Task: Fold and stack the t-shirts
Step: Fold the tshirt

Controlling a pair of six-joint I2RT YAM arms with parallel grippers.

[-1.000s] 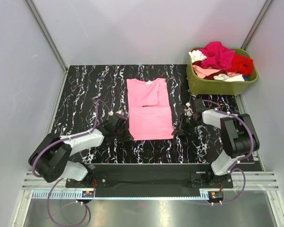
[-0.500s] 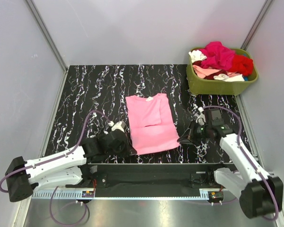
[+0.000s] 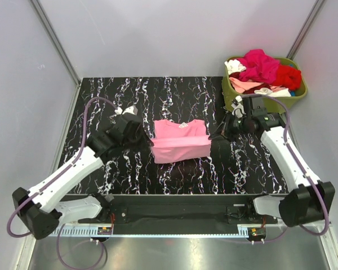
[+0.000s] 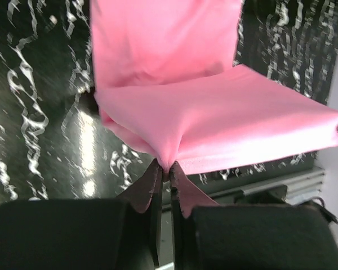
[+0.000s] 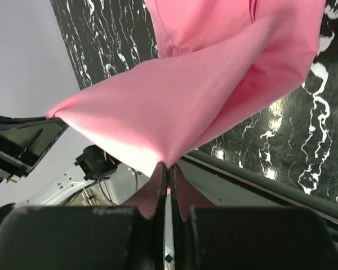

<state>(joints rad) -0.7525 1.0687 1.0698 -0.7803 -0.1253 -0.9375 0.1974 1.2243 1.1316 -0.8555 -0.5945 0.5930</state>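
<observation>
Left gripper (image 4: 164, 170) is closed, fingertips pinched tight on a bunch of pink tee (image 3: 180, 147) cloth, at the tee's left edge. Right gripper (image 5: 168, 167) is likewise clamped shut on the tee's right edge, with cloth fanning out from the tips. Both jaws show no gap beyond the fabric.

The held edge stretches taut between the two grippers and is raised off the table (image 3: 118, 95), with a dark shadow under it. The lifted part doubles over the rest of the tee. The collar end points to the far side and the folded edge faces the arm bases. As it sits now the long axis runs left to right, wider than deep. The tee is mid-table, slightly right of centre, between the arms.

The olive tub (image 3: 236, 100) stands at the far right corner, well apart from the tee and just beyond the right gripper. A heap of tees is piled above its rim: magenta (image 3: 259, 63) on top, red (image 3: 287, 76) on the right, pale pink (image 3: 245, 86) at the near-left, and white (image 3: 234, 66) at the far-left. A small blue bit shows at the tub's right rim, too small to tell what it is.
</observation>
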